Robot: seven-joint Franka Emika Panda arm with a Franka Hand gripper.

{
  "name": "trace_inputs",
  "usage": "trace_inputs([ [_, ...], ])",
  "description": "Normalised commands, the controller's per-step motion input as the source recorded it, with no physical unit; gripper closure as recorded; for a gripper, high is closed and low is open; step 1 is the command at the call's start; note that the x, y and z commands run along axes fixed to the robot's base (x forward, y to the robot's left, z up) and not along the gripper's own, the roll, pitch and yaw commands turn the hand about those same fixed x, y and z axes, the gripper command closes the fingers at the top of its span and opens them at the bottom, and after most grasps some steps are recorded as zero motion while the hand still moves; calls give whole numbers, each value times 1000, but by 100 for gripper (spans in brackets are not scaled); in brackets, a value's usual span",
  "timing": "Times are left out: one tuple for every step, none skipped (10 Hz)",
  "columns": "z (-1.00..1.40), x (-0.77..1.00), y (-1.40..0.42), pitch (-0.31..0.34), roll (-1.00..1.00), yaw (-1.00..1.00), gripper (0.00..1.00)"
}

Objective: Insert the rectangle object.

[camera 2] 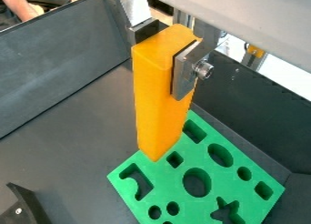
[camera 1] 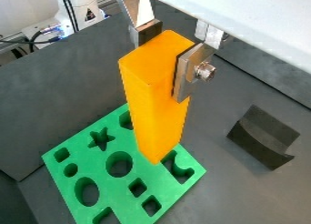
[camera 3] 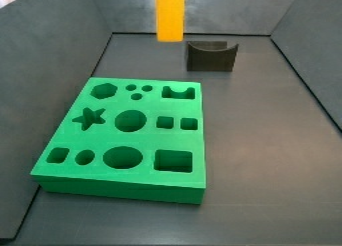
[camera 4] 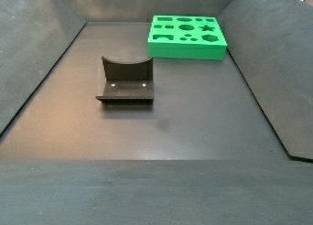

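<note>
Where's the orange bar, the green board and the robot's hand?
Bar (camera 1: 155, 100), wrist view: its front face.
Board (camera 3: 114, 180), side view: top surface near the front edge.
Hand (camera 2: 170, 41), wrist view: between the fingertips, gripping the bar's top.

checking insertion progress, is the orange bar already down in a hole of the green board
No, in a side view the rectangle object hangs above the green board, held by the gripper.
</note>
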Motion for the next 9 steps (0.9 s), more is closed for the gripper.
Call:
trace_inputs([
  [0,-23,-3,0,0,0,100],
  [0,0,-106,0,0,0,100],
  [0,311,-266,0,6,-634,100],
  [0,100,-240,0,24,-826,100],
  [0,29,-231,-1,29,-897,100],
  [-11,40,-226,-10,27,-903,100],
  [-6,31,-217,-4,14,-917,100],
  [-14,29,-211,-7,11,-920,100],
  [-17,34,-214,-4,13,-920,100],
])
